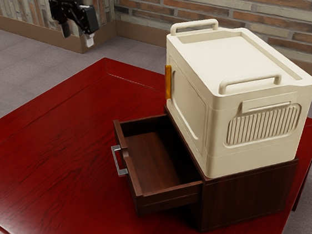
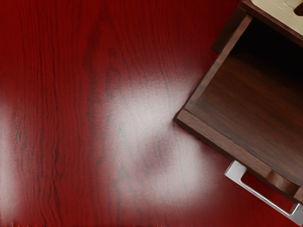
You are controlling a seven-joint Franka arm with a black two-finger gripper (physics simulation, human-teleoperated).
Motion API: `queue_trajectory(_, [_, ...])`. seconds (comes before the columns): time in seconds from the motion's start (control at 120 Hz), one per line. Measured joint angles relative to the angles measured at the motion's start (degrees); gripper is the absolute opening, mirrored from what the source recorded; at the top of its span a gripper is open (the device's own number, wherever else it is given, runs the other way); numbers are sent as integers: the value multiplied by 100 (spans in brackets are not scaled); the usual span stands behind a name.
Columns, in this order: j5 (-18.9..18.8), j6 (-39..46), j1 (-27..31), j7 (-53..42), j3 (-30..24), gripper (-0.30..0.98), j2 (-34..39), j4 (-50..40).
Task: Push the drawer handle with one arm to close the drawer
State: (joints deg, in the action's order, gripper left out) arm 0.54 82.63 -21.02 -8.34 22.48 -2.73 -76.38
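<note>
Red table (image 1: 47,139) below, my pincer (image 1: 78,35) spread; the drawer (image 1: 151,158) should glide lightly, pushed mid-bar on its stiff handle (image 2: 260,196).

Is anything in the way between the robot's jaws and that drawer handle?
Nothing visible: the jaws hang in open air, away from the silver handle, with only empty space between them.
</note>
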Motion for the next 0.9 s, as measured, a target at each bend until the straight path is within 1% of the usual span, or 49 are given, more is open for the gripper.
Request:
queue_trajectory(0.1, [-3,12,101,-17,7,69,-8,-48])
queue_trajectory(0.15, [-8,-8,126,-23,14,69,83,-218])
queue_trajectory(0.2, [-12,-79,110,-26,13,69,338,-517])
queue_trajectory(0.333, [-13,-205,187,-29,-36,69,1158,-1755])
queue_trajectory(0.367, [-41,-200,202,-30,-87,64,1365,-2165])
queue_trajectory(0.433, [-189,-3,193,-68,-152,46,1626,-3048])
queue_trajectory(0.517, [-382,624,182,-212,-215,24,1784,-4113])
queue_trajectory(0.617, [-562,1785,176,-490,-235,9,1826,-5082])
queue_trajectory(0.717, [-806,2815,73,-751,-243,1,1917,-5672])
queue_trajectory(0.767, [-1034,3282,-83,-874,-247,-2,1919,-5916])
queue_trajectory(0.833, [-1269,3900,-206,-1057,-255,-5,1837,-6114])
queue_trajectory(0.9, [-1401,4381,-253,-1231,-260,-6,1770,-6214])
